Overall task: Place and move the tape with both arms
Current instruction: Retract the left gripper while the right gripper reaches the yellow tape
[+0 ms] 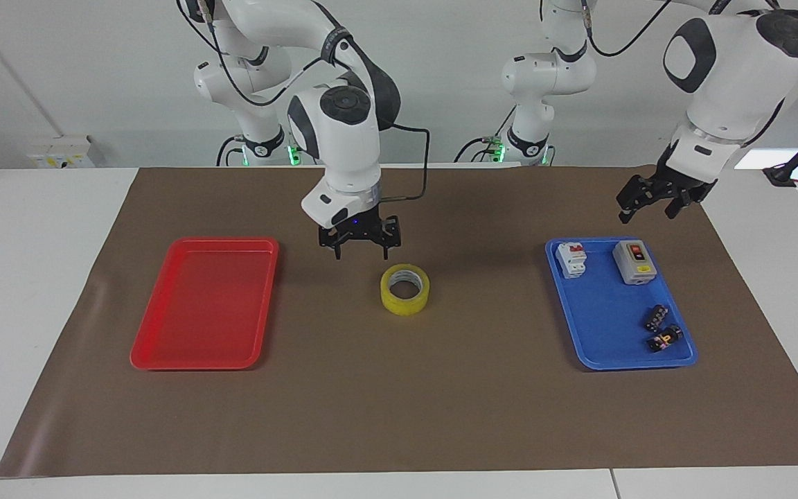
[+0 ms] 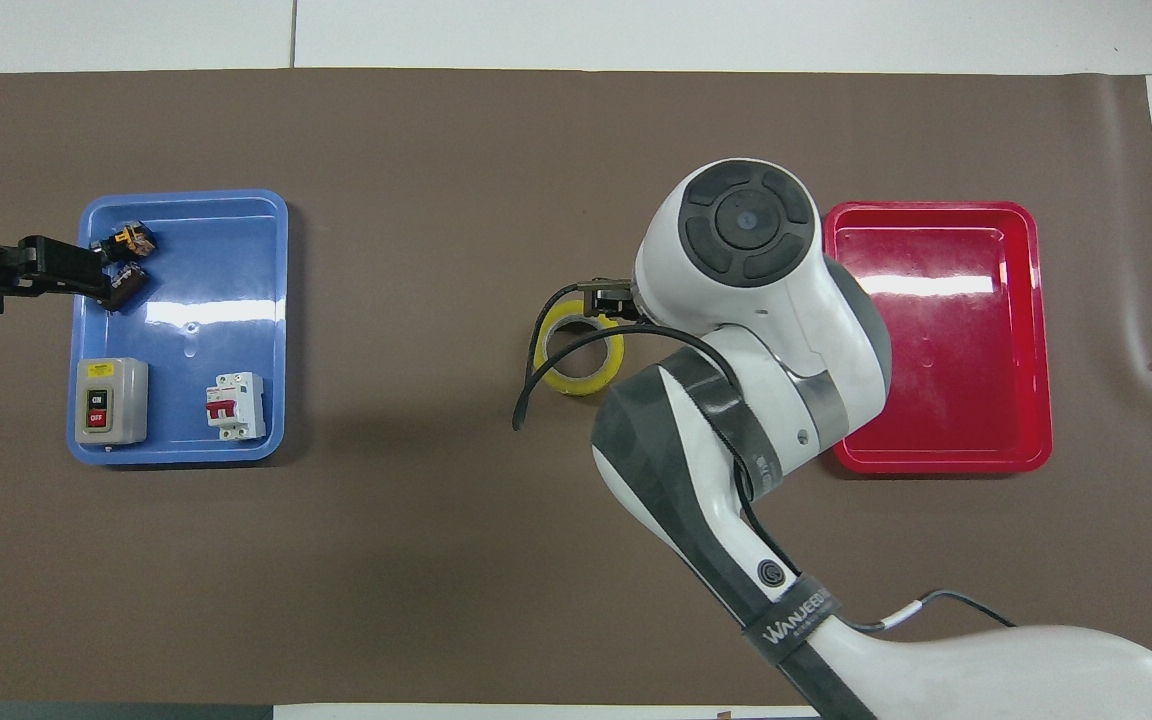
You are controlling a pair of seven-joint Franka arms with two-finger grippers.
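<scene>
- We see the translucent yellow roll of packing tape (image 1: 405, 289) lying flat on the brown paper mat (image 1: 399, 416) that covers the white counter (image 1: 25, 277), about midway between the two trays
- The right arm's black two-finger gripper (image 1: 361, 244) hangs well above the mat, close beside the tape on the side nearer the robots and toward the red tray; its jaws are spread and grasp nothing, and they do not touch the roll
- In the overhead view this arm's white wrist hides most of its gripper, and its black cable (image 2: 556, 350) loops over the roll
- The left arm's black two-finger gripper (image 1: 655, 206) is raised in the air near the blue tray's corner at the left arm's end of the counter, jaws released and empty
- The shallow red plastic tray (image 1: 163, 346) lies bare at the right arm's end
- The shallow blue plastic tray (image 1: 600, 333) holds a white circuit breaker with a red lever (image 1: 572, 259), a grey on/off switch box (image 1: 634, 262) and two small black connectors (image 1: 659, 328)
</scene>
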